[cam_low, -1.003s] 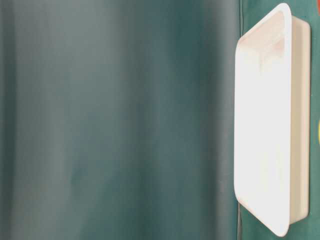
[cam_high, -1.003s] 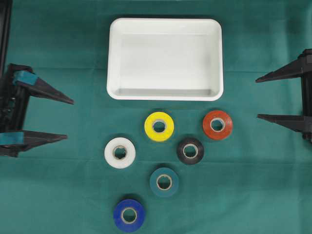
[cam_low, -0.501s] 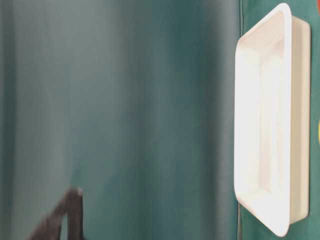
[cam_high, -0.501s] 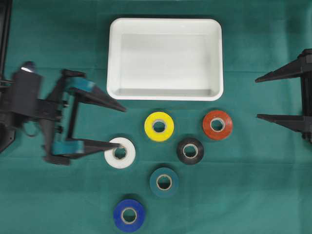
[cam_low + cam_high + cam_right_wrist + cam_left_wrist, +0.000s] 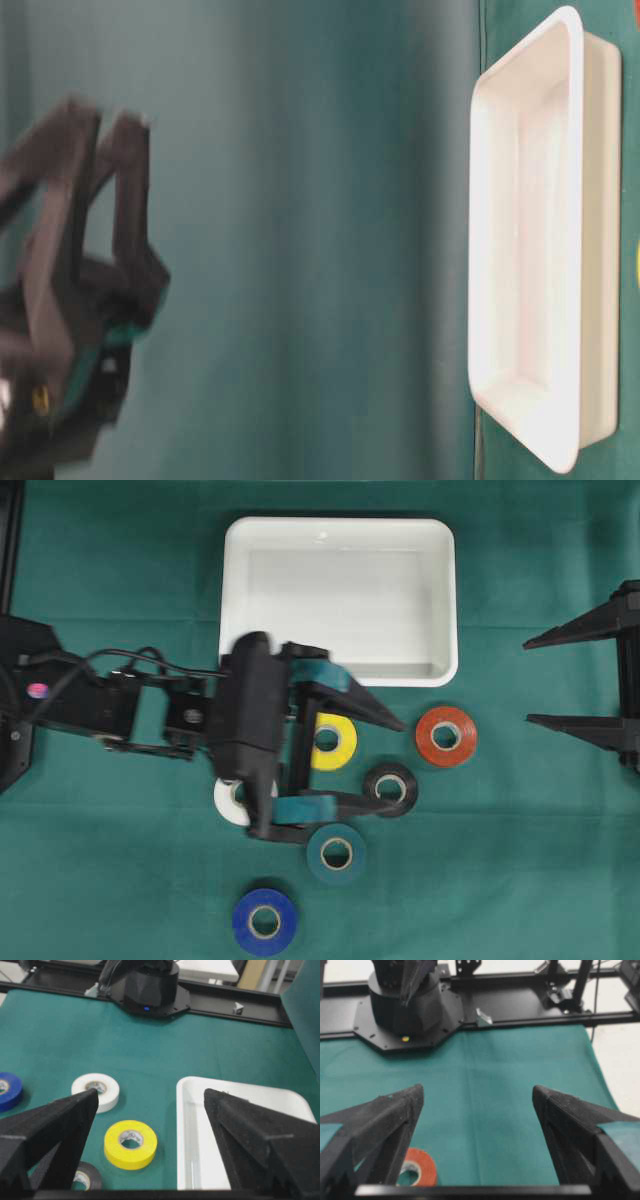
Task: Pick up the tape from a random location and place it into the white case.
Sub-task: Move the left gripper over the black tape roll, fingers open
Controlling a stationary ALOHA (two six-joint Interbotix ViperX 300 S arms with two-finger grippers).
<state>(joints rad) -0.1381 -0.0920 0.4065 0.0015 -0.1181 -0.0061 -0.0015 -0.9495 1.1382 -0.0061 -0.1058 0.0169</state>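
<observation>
The white case (image 5: 338, 523) lies at the far middle of the green cloth; inside it I see only bare white floor. In front of it lie several tape rolls: yellow (image 5: 335, 758), red (image 5: 446, 736), black (image 5: 392, 771), teal (image 5: 336, 853), blue (image 5: 265, 921) and white (image 5: 226, 805), the white one half hidden under my left arm. My left gripper (image 5: 400, 762) hangs open over the yellow and black rolls, holding nothing. The left wrist view shows the red roll (image 5: 417, 1167) beside one finger. My right gripper (image 5: 528, 680) stands open at the right edge.
The left arm (image 5: 120, 705) stretches in from the left edge across the cloth. The right wrist view shows the case (image 5: 240, 1135) to the right of the yellow roll (image 5: 130, 1144) and the white roll (image 5: 96, 1091). The left gripper (image 5: 110, 115) is blurred in the table-level view.
My left arm has swung from the left edge rightward over the white roll, so its open fingers now stand over the yellow and black rolls. The right gripper and all rolls stayed put.
</observation>
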